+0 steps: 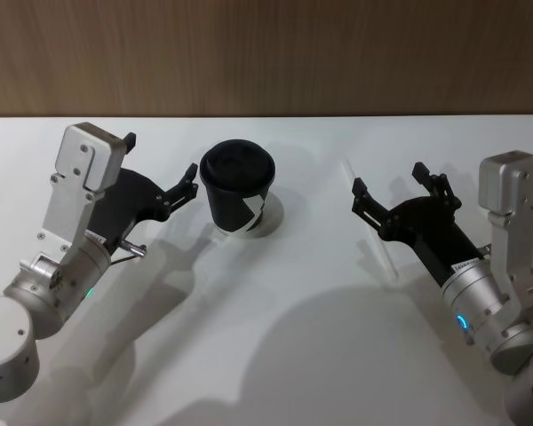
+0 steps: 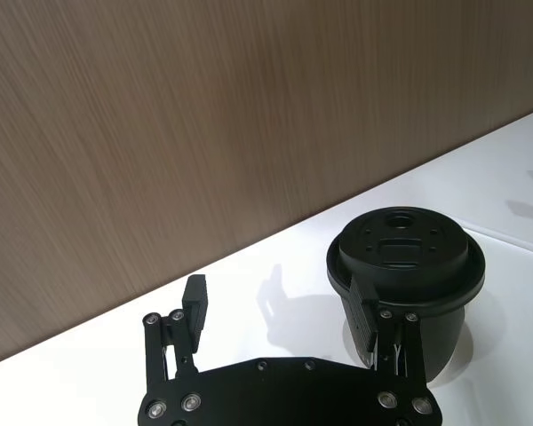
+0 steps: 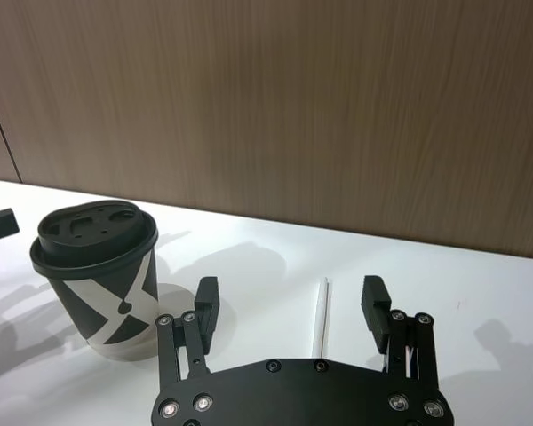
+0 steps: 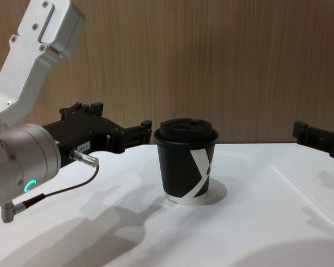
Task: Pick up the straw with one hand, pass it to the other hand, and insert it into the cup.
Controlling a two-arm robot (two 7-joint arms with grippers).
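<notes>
The black lidded cup (image 1: pixel 238 191) with a white angular mark stands upright on the white table, left of centre; it also appears in the chest view (image 4: pixel 186 164). The white straw (image 1: pixel 387 259) lies flat on the table to the cup's right. My right gripper (image 1: pixel 391 182) hovers open above it and hides its middle. In the right wrist view the straw (image 3: pixel 322 315) runs between the spread fingers of that gripper (image 3: pixel 290 300). My left gripper (image 1: pixel 160 160) is open just left of the cup, holding nothing, with one fingertip close to the cup's side (image 2: pixel 409 266).
A wood-panelled wall (image 1: pixel 266 53) rises along the far edge of the white table (image 1: pixel 275 355). Bare tabletop stretches in front of the cup and between the two arms. A cable (image 4: pixel 55 192) loops under the left wrist.
</notes>
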